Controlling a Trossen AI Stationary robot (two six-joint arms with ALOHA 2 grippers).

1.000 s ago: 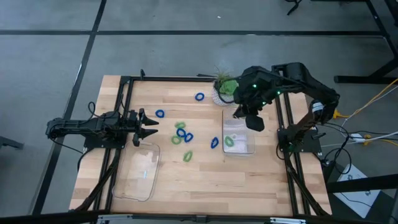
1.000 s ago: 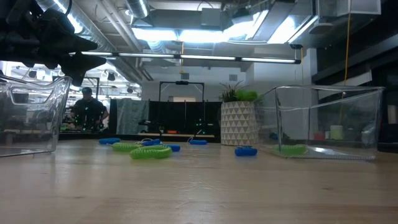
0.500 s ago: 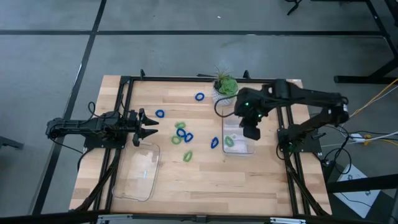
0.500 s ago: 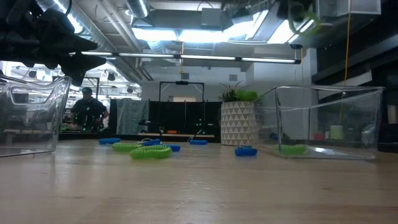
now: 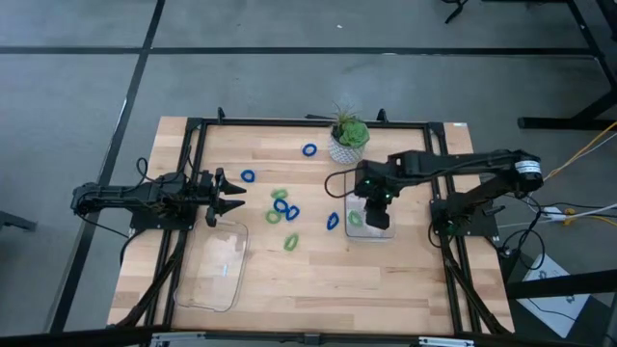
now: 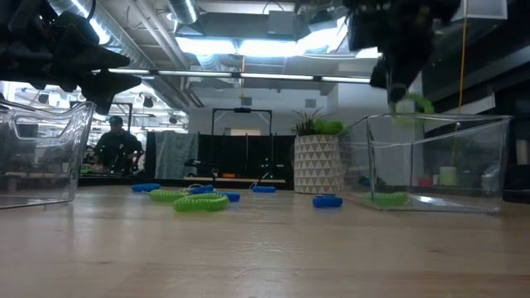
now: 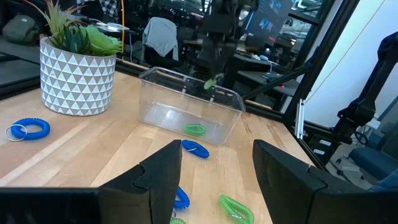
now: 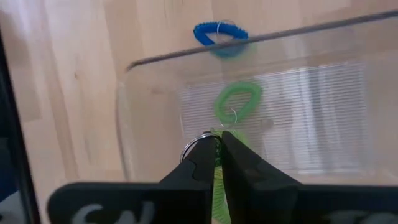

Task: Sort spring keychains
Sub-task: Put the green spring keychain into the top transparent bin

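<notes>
Right gripper (image 8: 217, 163), shut on 1 green keychain (image 6: 411, 105), directly above clear tray (image 5: 350, 231), centre-right; left gripper (image 5: 227, 198) open, idle.

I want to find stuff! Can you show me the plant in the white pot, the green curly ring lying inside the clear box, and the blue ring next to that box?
potted plant (image 7: 78, 68), left wrist view, on the patterned pot.
green keychain (image 8: 238, 99), right wrist view, on its coil.
blue keychain (image 8: 220, 32), right wrist view, on its coil.
</notes>
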